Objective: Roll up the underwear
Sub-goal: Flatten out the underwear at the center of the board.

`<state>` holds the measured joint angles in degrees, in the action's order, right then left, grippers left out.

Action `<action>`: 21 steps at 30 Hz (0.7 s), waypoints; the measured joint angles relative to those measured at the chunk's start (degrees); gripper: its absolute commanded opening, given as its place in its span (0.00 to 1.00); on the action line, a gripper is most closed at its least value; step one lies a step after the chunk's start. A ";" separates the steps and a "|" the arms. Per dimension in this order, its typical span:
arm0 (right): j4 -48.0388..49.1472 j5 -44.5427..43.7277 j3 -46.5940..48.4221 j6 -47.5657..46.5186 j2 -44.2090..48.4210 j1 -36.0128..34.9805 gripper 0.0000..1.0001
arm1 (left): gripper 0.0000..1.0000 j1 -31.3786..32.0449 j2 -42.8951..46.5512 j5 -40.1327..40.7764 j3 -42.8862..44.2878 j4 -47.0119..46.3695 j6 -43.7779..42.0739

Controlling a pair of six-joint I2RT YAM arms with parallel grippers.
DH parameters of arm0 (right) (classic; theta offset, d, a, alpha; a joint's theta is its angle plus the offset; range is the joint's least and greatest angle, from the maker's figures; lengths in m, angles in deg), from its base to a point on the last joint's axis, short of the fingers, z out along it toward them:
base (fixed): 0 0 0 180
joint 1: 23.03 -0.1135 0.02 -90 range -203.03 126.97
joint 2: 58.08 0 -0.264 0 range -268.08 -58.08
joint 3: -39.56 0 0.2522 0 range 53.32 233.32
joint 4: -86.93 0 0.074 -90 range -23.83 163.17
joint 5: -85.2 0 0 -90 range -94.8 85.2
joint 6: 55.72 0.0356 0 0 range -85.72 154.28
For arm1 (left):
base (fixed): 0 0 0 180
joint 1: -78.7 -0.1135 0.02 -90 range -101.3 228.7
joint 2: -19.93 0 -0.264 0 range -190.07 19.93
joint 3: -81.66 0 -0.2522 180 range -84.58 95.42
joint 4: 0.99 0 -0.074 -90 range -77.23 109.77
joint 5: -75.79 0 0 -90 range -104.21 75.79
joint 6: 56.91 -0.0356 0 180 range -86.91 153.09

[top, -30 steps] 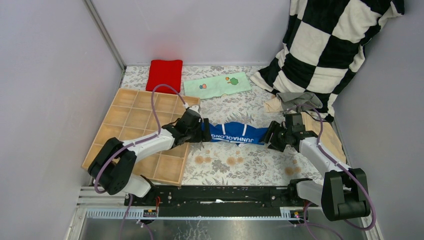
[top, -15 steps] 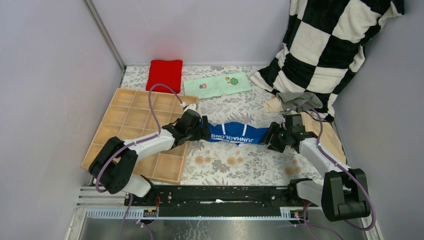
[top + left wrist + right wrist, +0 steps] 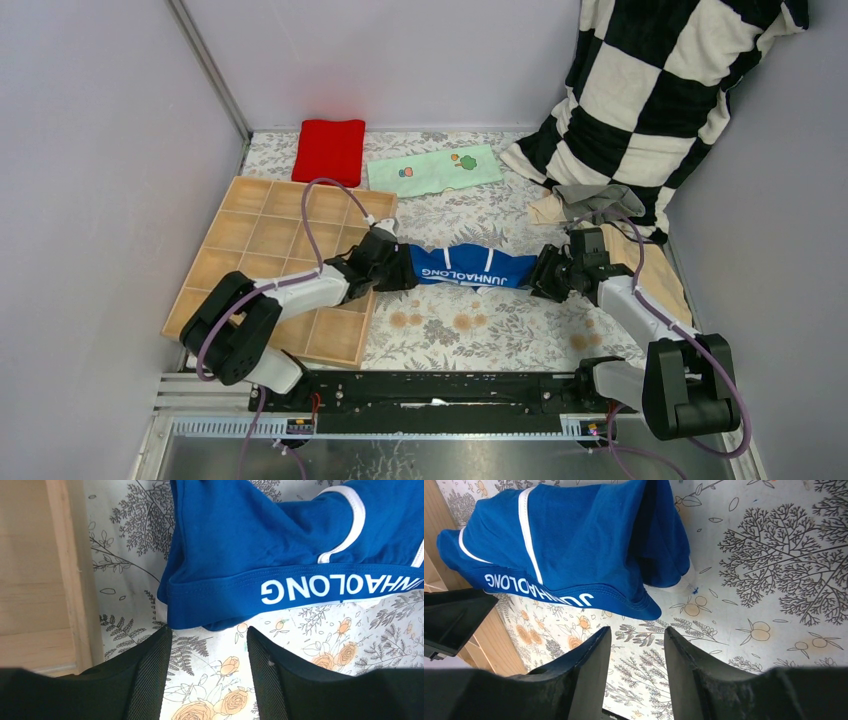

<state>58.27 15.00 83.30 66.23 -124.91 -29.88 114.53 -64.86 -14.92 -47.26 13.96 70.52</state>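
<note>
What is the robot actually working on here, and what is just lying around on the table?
For the job: blue underwear; grey and beige heap, likely more underwear.
Lying about: red cloth; mint printed cloth; wooden tray; checkered cushion.

The left fingers [image 3: 150, 680] are still beside the wooden tray [image 3: 250, 240], with the left arm [image 3: 310, 288] over the tray's edge. They have narrowed but stand apart, with the left end of the blue underwear [image 3: 470, 267] just ahead of their tips. The right fingers [image 3: 584, 675] have stayed at the underwear's right end and have also drawn closer together, with the surface [image 3: 774, 580] showing between them. The underwear still lies between the two arms, and its white lettering reads in the same line as before.
</note>
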 measured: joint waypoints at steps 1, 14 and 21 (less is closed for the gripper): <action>0.28 0.15 -0.07 0.07 -0.09 0.00 0.49 | 0.59 0.00 0.04 -0.17 -0.33 -0.15 0.00; 1.95 0.79 -0.85 0.52 -1.99 0.00 0.54 | 0.63 0.11 1.40 -0.20 -1.55 -0.55 0.83; 2.10 0.79 -0.98 0.52 -1.99 0.00 0.54 | 0.58 -1.31 3.02 1.81 -1.33 -0.46 0.83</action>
<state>60.37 15.78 82.31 66.75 -126.90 -29.88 113.22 -61.84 -13.10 -48.59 13.50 71.35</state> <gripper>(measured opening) 0.539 0.607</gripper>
